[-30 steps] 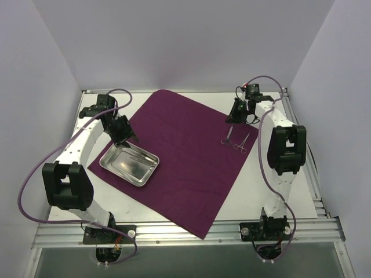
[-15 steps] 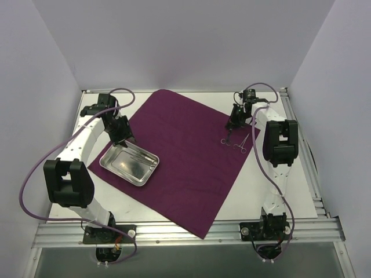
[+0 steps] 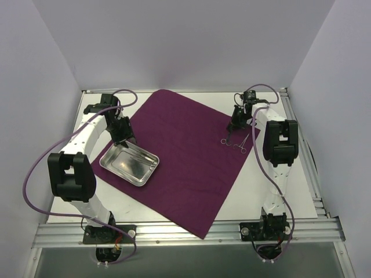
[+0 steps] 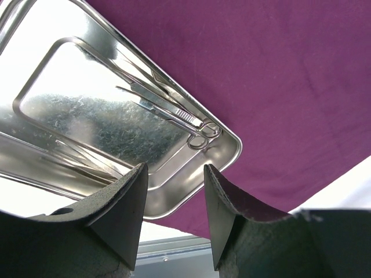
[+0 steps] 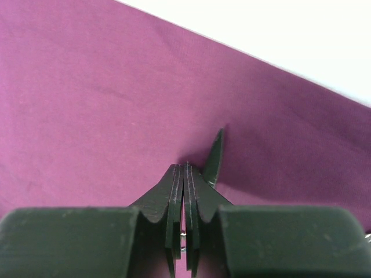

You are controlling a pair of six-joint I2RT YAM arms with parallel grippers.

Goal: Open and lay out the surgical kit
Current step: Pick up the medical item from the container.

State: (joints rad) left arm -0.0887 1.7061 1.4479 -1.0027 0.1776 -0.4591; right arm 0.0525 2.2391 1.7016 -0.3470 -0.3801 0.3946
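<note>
The tray (image 4: 69,110) runs off the left wrist view's top and left edges. The right fingers (image 5: 171,200) hide whatever lies under them.

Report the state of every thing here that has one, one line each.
Cloth wrap, unfolded, spread flat.
Steel tray, upright on the cloth's left corner, instruments inside.
Tray instruments, lying flat, not yet laid out.
Ring-handled instrument, laid on the cloth, untouched.
Second ring-handled instrument, on the cloth at the right pincer's tips.
Left pincer, open, empty, above the tray.
Right pincer, shut.

Tray (image 3: 124,165) on cloth (image 3: 185,159), instruments (image 3: 243,142) rightward
</note>
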